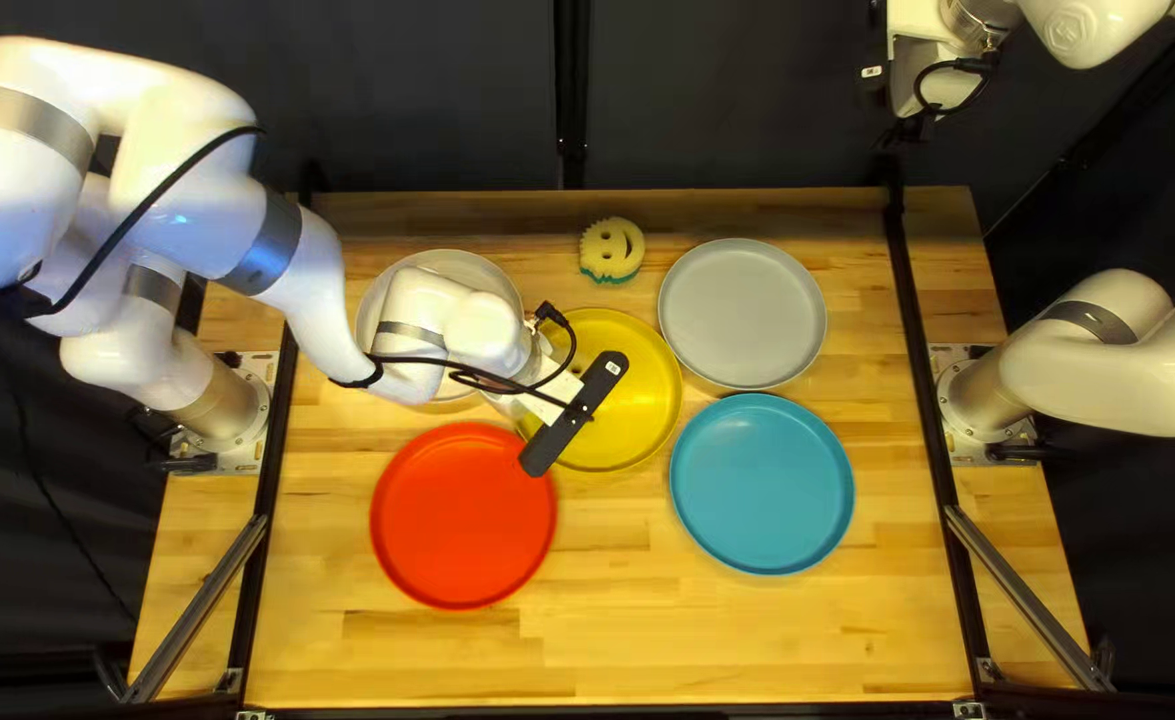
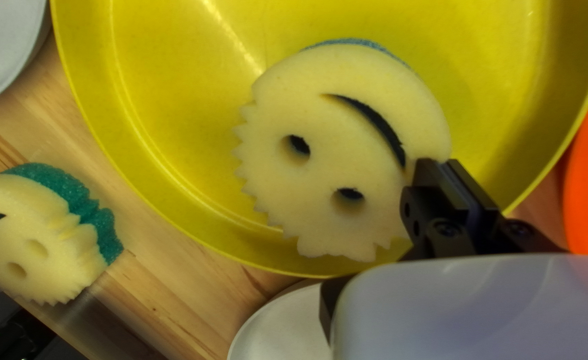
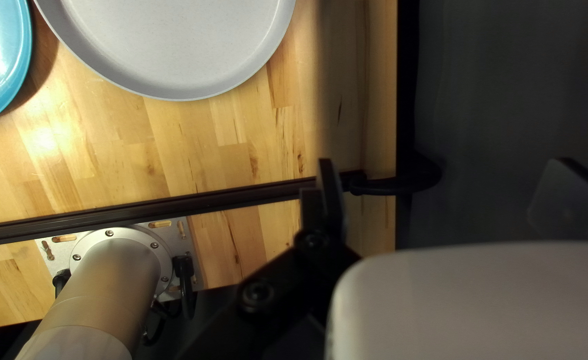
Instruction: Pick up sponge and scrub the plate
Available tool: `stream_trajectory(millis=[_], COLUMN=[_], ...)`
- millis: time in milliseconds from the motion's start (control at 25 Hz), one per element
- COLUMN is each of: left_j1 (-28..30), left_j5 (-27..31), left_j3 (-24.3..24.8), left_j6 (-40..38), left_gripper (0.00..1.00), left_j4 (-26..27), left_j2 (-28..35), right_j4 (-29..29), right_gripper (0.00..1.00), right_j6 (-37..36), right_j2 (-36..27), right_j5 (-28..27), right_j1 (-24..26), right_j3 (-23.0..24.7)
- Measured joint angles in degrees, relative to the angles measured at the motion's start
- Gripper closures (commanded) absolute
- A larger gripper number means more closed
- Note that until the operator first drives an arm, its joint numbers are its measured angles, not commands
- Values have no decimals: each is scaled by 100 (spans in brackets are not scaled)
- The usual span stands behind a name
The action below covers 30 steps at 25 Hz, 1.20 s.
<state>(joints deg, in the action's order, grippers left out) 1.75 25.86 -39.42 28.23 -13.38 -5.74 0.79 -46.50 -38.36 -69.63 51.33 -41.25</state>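
Observation:
My left gripper (image 1: 574, 416) is over the yellow plate (image 1: 641, 400), hiding the sponge beneath it. In the left wrist view the left gripper (image 2: 441, 170) is shut on the edge of a pale yellow, face-shaped sponge (image 2: 334, 140), near one end of its mouth slot. Blue shows along the sponge's far side. It overlaps the yellow plate (image 2: 174, 167); whether they touch, I cannot tell. A second sponge, with a green layer (image 2: 40, 247), lies beside the plate. My right gripper (image 1: 901, 131) is beyond the table's far edge; in the right wrist view the right gripper (image 3: 444, 180) stands open and holds nothing.
A red plate (image 1: 464, 516) lies nearer the table's front edge, a blue plate (image 1: 762, 483) and a grey plate (image 1: 742, 314) toward the right. A pale plate (image 1: 381, 294) is partly covered by my left arm. Black rails run along both table sides.

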Motion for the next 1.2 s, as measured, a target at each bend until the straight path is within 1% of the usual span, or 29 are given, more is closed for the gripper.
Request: stream_trajectory(millis=[400,560,640,800,960,1120,1200], left_j1=[557,592,504,141,-243,-389,-339], left_j5=[3,-16,-25,-20,65,123,138], left_j3=[-287,-288,-243,-129,-172,-260,-292], left_j6=[-526,-559,-468,-147,256,437,410], left_gripper=[100,100,100,100,100,100,100], left_j4=[-171,-224,-214,-157,-21,41,52], left_j2=[-259,-268,-238,-163,-154,-218,-241], right_j4=[0,0,0,0,0,0,0], right_gripper=[0,0,0,0,0,0,0], right_j6=[0,0,0,0,0,0,0], right_j2=[0,0,0,0,0,0,0], right_j5=[0,0,0,0,0,0,0], right_j1=[0,0,0,0,0,0,0], right_j3=[0,0,0,0,0,0,0])
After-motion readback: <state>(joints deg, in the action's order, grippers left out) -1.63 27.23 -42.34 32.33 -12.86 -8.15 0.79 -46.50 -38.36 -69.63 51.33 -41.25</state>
